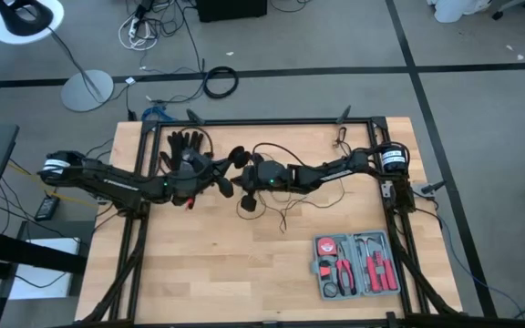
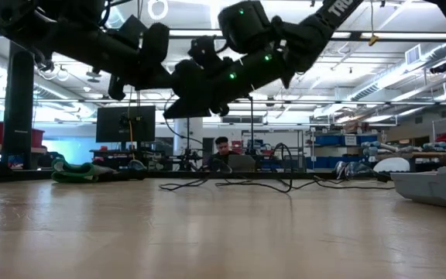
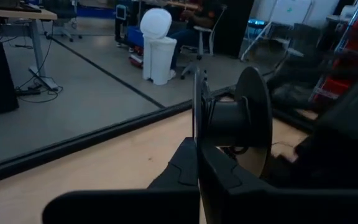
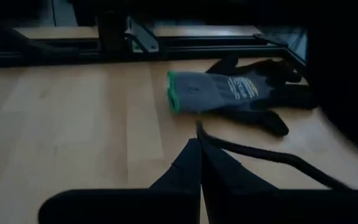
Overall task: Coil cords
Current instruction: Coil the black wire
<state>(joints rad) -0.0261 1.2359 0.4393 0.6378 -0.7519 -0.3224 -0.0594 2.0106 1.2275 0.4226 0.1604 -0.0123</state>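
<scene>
Because coiling needs the spool and the strand together, both arms meet just beside the glove (image 1: 185,146), on its side toward the tool kit (image 1: 358,264). The left gripper (image 1: 215,180) is pinched fully together, and the thin edge of a black spool's disc rises from its tips, so it seems to hold the spool by its rim. The right gripper (image 4: 199,149) is clamped tight on the cord, which trails away from its tips with the glove lying just beyond. Both hang above the table (image 2: 223,232), probably so that slack can swing freely into a loop. The rest of the cord sprawls in loose curves farther from the glove, toward the right arm's base. Its disc (image 1: 247,204) shows near the grippers, on their side away from the glove.
</scene>
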